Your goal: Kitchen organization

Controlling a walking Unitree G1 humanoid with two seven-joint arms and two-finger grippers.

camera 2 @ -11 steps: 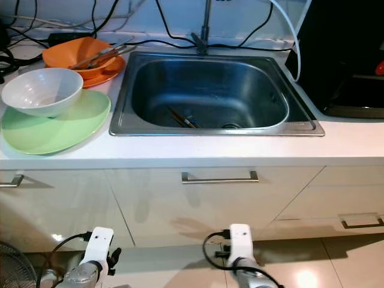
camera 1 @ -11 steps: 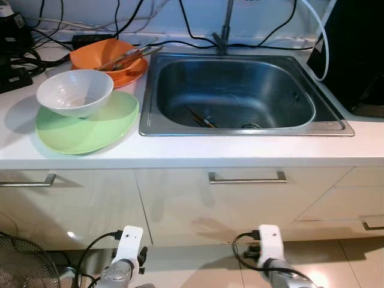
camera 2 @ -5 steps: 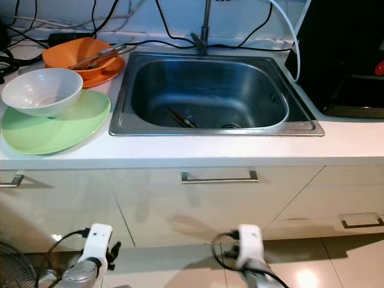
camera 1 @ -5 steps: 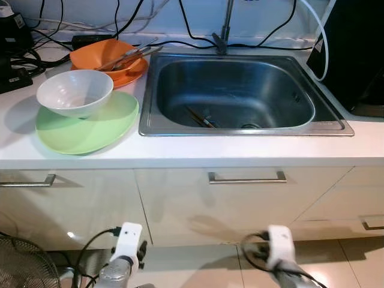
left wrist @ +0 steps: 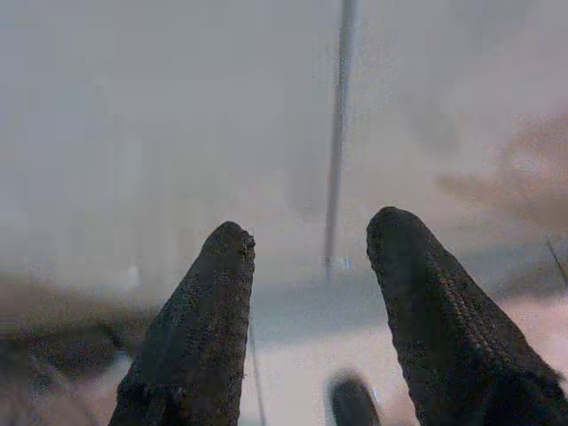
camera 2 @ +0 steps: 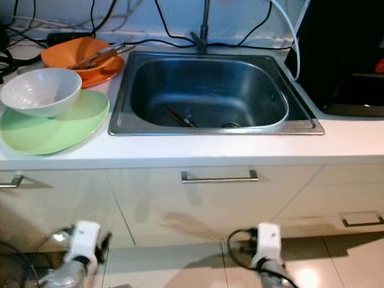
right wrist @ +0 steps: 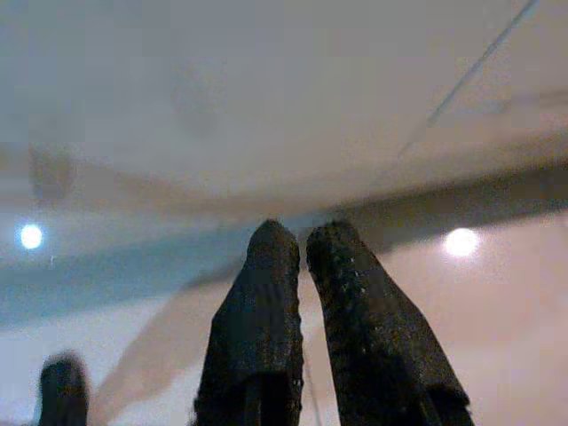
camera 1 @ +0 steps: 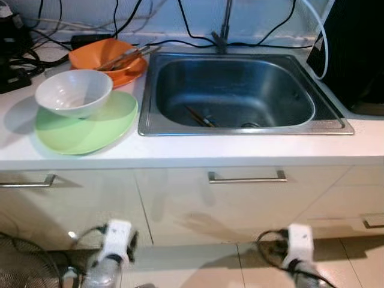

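Observation:
A white bowl [camera 1: 73, 91] rests on a green plate [camera 1: 96, 131] at the left of the white counter. Behind them an orange bowl [camera 1: 96, 54] on an orange plate holds utensils [camera 1: 125, 56]. Chopsticks [camera 1: 200, 116] lie in the bottom of the steel sink [camera 1: 240, 129]. Both arms hang low in front of the cabinet doors, well below the counter: the left wrist [camera 1: 114, 236] and the right wrist [camera 1: 298, 240]. My left gripper [left wrist: 306, 226] is open with nothing between its fingers. My right gripper [right wrist: 302, 232] is shut and empty, pointing at the cabinet base.
A faucet [camera 1: 225, 27] and several black cables run along the back wall. A black appliance [camera 1: 354, 54] stands right of the sink. A drawer handle [camera 1: 247, 177] sits under the sink. A fan [camera 1: 21, 264] stands on the floor at lower left.
Both wrists have spread apart near the floor: the left one has gone left, the right one right. The dishes and the sink have not moved.

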